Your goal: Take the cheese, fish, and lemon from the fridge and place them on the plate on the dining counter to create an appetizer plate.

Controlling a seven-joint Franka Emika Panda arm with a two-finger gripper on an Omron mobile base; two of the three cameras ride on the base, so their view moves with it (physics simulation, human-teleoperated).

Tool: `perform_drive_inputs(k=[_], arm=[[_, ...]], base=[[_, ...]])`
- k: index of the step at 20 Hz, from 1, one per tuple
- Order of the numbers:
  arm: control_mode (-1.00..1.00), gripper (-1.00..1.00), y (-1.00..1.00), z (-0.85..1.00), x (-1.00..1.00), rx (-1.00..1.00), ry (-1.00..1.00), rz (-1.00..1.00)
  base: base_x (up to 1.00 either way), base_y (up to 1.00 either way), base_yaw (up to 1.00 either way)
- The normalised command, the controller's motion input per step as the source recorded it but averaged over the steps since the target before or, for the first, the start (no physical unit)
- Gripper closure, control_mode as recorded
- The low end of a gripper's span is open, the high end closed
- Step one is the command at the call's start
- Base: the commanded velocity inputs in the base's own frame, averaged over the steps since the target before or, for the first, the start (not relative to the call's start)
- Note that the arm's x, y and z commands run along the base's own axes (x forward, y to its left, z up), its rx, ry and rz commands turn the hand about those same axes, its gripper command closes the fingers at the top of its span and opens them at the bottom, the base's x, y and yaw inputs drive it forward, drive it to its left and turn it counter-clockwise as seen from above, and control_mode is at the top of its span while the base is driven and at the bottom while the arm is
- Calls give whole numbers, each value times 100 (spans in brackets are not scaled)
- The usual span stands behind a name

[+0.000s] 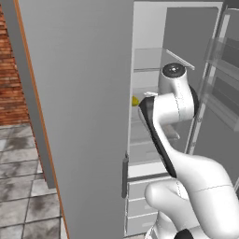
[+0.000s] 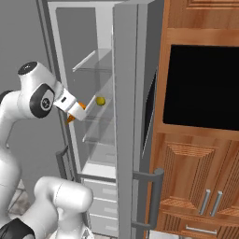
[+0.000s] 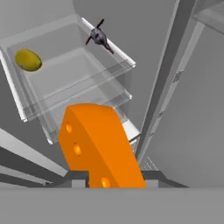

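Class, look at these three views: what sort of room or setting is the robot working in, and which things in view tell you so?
Most likely a home kitchen. An open fridge with glass shelves holds a lemon and a small fish, and brown wooden cabinets stand beside it. The gripper holds an orange cheese wedge.

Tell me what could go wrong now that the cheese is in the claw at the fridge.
1. The claw holds the cheese only by its lower end, so the wedge might slip or tip during carrying.
2. The arm sits between the open fridge doors; a wide swing could strike a door or a glass shelf.
3. The lemon and fish remain shelved.
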Motion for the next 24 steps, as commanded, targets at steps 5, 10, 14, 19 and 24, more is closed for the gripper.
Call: perform_drive_inputs(k=[5,10,14,19,24], arm=[[-100,100,10,0,-22,0,7,-2],[-100,100,0,0,-5,0,0,0],[100,100,1,0,0,0,0,0],[100,100,0,0,0,0,0,0],[100,100,0,0,0,0,0,0]], base=[[0,0,0],[0,0,0],[0,16,0],[0,81,0],[-4,86,0]])
